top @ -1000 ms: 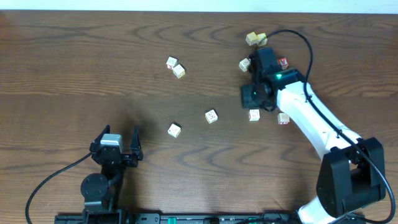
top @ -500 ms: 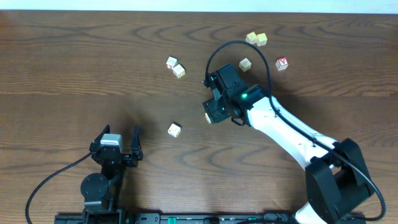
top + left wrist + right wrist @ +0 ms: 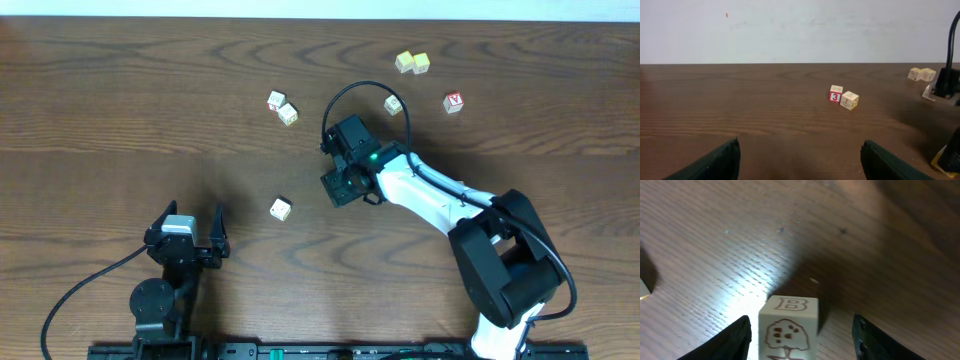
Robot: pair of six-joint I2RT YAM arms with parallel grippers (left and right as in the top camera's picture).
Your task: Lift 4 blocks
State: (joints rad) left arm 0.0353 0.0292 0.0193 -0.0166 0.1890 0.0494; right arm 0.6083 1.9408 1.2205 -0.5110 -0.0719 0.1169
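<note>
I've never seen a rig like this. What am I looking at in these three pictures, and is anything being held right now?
These are two robot arms at a wooden table: the left arm and the right arm. The overhead picture looks straight down; the other two come from a camera on each wrist, looking past that arm's own fingers. Small lettered blocks lie scattered. The left gripper is open and empty. The right gripper is open around a block marked B, fingers apart from its sides, so nothing is held.
</note>
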